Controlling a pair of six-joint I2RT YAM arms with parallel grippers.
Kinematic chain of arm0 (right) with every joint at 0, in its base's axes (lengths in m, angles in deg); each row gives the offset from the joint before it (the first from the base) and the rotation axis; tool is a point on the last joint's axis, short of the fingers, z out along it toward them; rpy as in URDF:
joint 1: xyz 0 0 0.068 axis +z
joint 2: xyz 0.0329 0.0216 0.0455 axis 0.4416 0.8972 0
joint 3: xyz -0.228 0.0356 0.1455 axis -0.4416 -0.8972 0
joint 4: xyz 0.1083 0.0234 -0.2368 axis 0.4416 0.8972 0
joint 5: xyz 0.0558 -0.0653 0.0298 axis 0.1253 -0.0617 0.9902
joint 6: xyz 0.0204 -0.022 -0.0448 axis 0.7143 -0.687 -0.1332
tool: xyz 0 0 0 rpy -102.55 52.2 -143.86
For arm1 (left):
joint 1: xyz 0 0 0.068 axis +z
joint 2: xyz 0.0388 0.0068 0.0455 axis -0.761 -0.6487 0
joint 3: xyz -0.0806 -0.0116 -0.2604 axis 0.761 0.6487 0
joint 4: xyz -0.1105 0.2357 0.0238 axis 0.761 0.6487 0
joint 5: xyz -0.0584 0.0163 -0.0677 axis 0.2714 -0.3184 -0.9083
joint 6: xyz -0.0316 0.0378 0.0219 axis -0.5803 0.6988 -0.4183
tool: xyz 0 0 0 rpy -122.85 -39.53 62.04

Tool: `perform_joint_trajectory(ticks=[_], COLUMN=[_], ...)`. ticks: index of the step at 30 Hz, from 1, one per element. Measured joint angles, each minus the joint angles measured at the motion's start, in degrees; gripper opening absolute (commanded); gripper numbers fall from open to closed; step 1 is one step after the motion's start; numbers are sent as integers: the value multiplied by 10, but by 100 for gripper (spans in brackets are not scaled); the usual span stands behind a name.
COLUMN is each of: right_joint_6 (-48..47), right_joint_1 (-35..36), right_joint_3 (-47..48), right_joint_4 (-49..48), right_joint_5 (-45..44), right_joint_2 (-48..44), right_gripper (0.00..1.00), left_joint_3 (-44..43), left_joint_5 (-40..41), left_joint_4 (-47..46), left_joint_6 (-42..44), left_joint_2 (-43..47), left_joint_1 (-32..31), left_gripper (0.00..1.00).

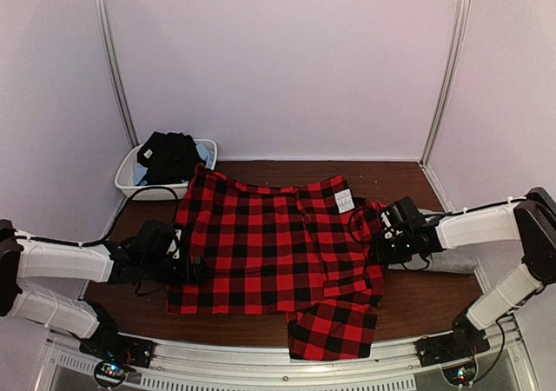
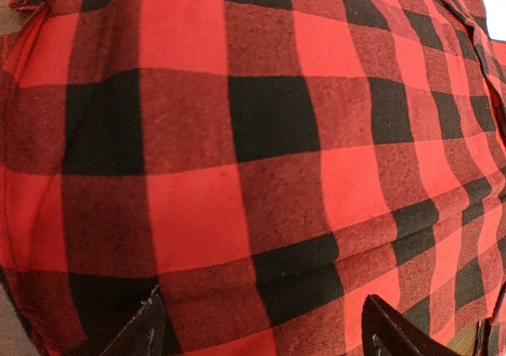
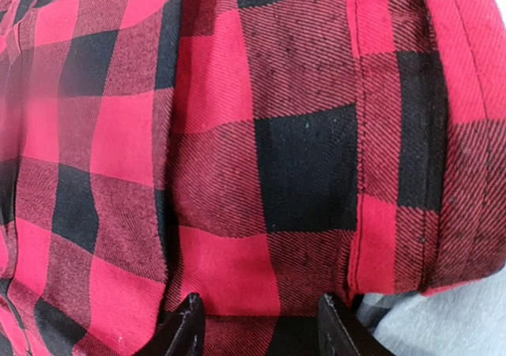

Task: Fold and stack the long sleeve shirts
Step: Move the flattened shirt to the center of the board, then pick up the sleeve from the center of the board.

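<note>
The red-and-black check flannel shirt (image 1: 261, 243) lies spread flat across the middle of the table, its white label (image 1: 345, 202) near the far right corner. One folded part (image 1: 333, 328) hangs toward the near edge. My left gripper (image 1: 189, 269) is at the shirt's left edge; in the left wrist view it (image 2: 269, 336) is open, fingers wide apart over the check cloth (image 2: 261, 150). My right gripper (image 1: 382, 245) is at the shirt's right edge, open, its jaws astride the cloth (image 3: 261, 174). The plain grey shirt (image 1: 452, 259) lies under my right arm and shows in the right wrist view (image 3: 451, 324).
A white plastic tub (image 1: 130, 178) holding dark clothing (image 1: 169, 156) stands at the back left corner. White walls close in the back and both sides. The brown table (image 1: 417, 300) ends at a metal rail along the near edge.
</note>
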Motion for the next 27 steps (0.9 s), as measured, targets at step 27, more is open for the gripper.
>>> perform_joint_trajectory(ticks=[27], right_joint_6=[96], right_joint_1=[120], right_joint_3=[-20], right_joint_4=[101], right_joint_5=[58], right_joint_2=[-179], right_gripper=[54], left_joint_3=[-153], left_joint_5=[16], left_joint_4=[70], left_joint_6=[70], left_joint_2=[10], left_joint_1=[0], left_gripper=[93])
